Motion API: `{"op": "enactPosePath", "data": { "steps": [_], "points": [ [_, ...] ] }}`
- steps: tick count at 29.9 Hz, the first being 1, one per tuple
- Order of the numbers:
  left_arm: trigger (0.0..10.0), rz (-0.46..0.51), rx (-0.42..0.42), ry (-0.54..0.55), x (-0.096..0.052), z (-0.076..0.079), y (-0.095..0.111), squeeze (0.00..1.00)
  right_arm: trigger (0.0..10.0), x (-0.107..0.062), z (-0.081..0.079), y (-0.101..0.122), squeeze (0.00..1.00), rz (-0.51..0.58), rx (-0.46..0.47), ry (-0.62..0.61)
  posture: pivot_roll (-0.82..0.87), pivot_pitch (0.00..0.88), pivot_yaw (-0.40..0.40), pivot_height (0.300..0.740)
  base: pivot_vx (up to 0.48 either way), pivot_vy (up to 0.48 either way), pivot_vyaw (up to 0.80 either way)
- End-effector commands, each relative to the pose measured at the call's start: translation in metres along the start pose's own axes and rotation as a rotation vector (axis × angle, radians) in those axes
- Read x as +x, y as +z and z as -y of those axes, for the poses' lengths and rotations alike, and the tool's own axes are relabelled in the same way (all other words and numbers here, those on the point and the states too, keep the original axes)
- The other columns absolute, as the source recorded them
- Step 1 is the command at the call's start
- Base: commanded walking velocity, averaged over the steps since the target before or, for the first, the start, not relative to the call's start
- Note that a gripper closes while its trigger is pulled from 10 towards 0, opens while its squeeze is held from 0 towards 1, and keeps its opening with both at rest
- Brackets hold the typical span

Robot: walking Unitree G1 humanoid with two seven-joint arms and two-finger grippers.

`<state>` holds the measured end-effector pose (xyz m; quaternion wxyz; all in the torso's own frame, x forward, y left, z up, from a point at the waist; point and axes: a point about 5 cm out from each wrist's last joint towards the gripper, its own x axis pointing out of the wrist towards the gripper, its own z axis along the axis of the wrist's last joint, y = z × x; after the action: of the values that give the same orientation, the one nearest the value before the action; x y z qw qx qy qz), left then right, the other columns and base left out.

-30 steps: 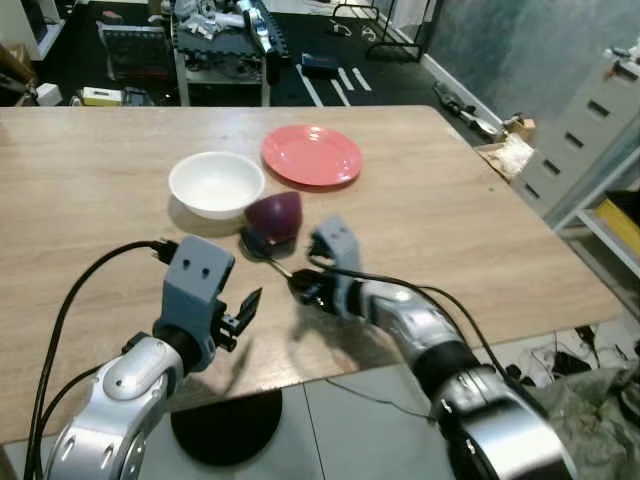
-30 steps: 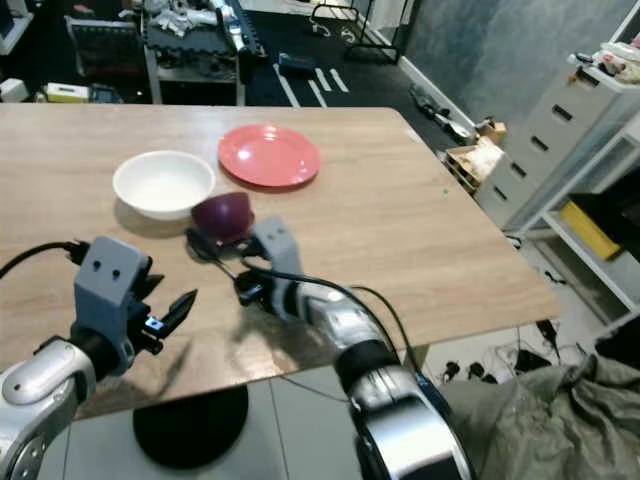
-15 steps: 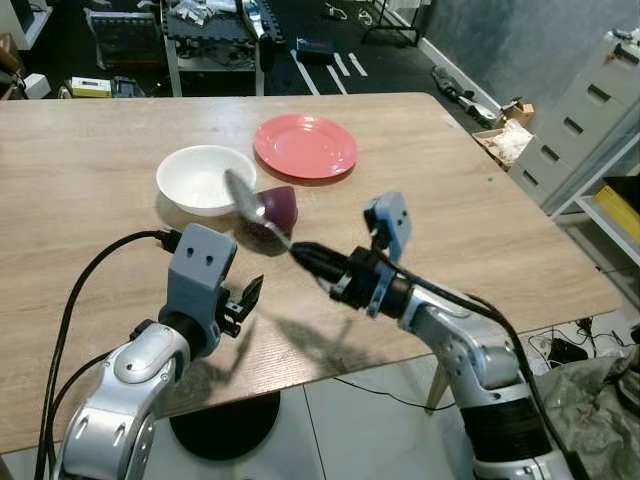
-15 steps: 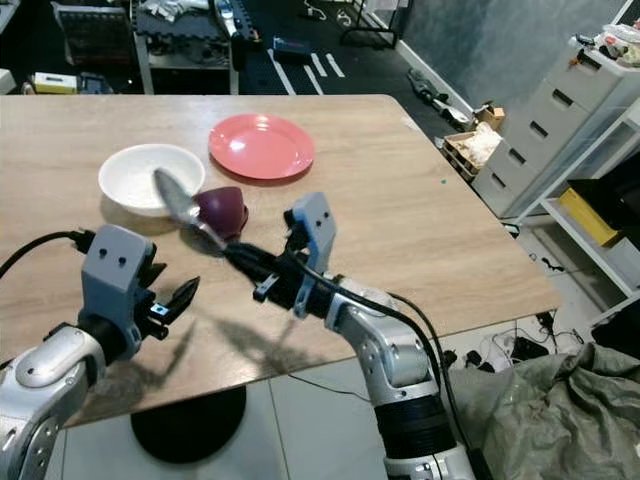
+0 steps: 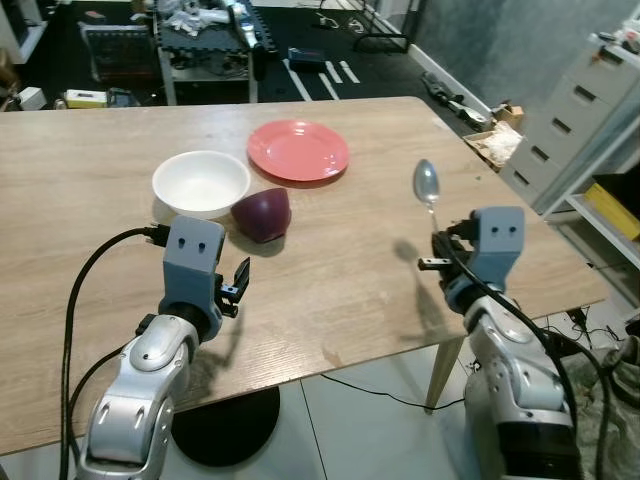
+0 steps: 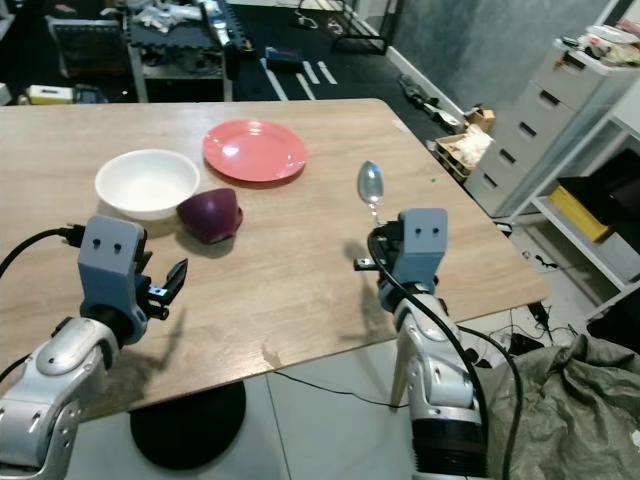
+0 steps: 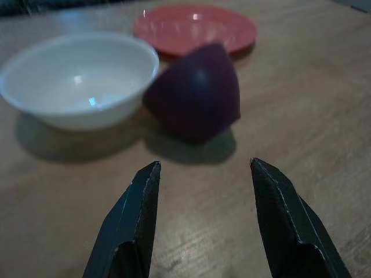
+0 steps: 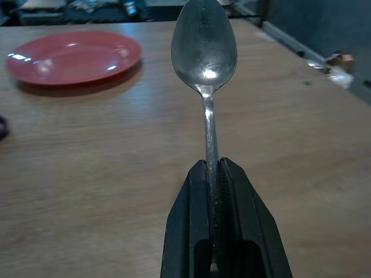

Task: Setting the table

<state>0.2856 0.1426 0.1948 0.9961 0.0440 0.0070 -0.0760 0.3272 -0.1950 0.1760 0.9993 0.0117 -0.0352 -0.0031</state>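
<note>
wooden table [image 5: 380, 260] | right gripper [image 5: 437, 243] near right edge, clamped on spoon [image 5: 427, 184], lifted | left gripper [image 7: 200, 174] spread, empty, facing cup [image 5: 263, 214] | lower spoon flat beside plate [image 5: 298, 150]

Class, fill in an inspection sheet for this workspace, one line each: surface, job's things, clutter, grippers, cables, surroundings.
Surface: light wooden table, bare wood toward the near edge.
Job's things: round white bowl; flat red plate beyond it; dark purple cup lying on its side next to the bowl; silver metal spoon held bowl-end up.
Clutter: nothing seen on the table.
Grippers: left gripper open, low over the table, facing the purple cup; right gripper shut on the spoon's handle, raised over the table's right part.
Cables: black cable looping off the left arm; black cable along the right arm.
Surroundings: grey drawer unit to the right; cluttered shelf rack behind.
</note>
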Motion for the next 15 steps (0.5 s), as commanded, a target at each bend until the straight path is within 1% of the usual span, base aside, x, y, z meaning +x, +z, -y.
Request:
{"op": "enactPosePath", "data": {
  "steps": [1, 2, 3, 5, 9, 11, 15],
  "points": [
    [10.0, 0.011, 0.017, 0.004, 0.002, 0.002, 0.000, 0.00, 10.0, -0.006, 0.012, 0.000, 0.00, 0.027, -0.003, -0.051, 0.02, 0.000, -0.006, 0.740, 0.000, 0.000, 0.00],
    [10.0, 0.035, 0.068, 0.006, 0.006, 0.001, 0.003, 0.00, 10.0, -0.012, 0.017, -0.005, 0.00, 0.042, -0.003, -0.077, 0.01, 0.000, 0.012, 0.740, 0.000, 0.000, 0.00],
    [10.0, 0.035, 0.068, 0.006, 0.006, 0.001, 0.003, 0.00, 10.0, -0.012, 0.017, -0.005, 0.00, 0.042, -0.003, -0.077, 0.01, 0.000, 0.012, 0.740, 0.000, 0.000, 0.00],
    [10.0, 0.042, 0.097, 0.007, 0.008, 0.000, 0.003, 0.00, 10.0, -0.012, 0.016, -0.008, 0.00, 0.045, 0.002, -0.091, 0.01, 0.000, 0.014, 0.740, 0.000, 0.000, 0.00],
    [10.0, 0.046, 0.095, 0.013, 0.012, 0.000, 0.004, 0.00, 10.0, -0.011, 0.011, -0.009, 0.00, 0.044, 0.007, -0.091, 0.01, 0.000, 0.012, 0.740, 0.000, 0.000, 0.00],
    [10.0, 0.047, 0.085, 0.021, 0.014, 0.000, 0.003, 0.00, 10.0, -0.009, 0.008, -0.010, 0.00, 0.036, 0.009, -0.083, 0.01, 0.000, 0.007, 0.740, 0.000, 0.000, -0.21],
    [10.0, 0.045, 0.079, 0.024, 0.015, 0.001, 0.002, 0.00, 10.0, -0.007, 0.008, -0.011, 0.00, 0.031, 0.027, -0.084, 0.01, 0.000, 0.004, 0.740, 0.000, 0.000, 0.00]
  ]
}}
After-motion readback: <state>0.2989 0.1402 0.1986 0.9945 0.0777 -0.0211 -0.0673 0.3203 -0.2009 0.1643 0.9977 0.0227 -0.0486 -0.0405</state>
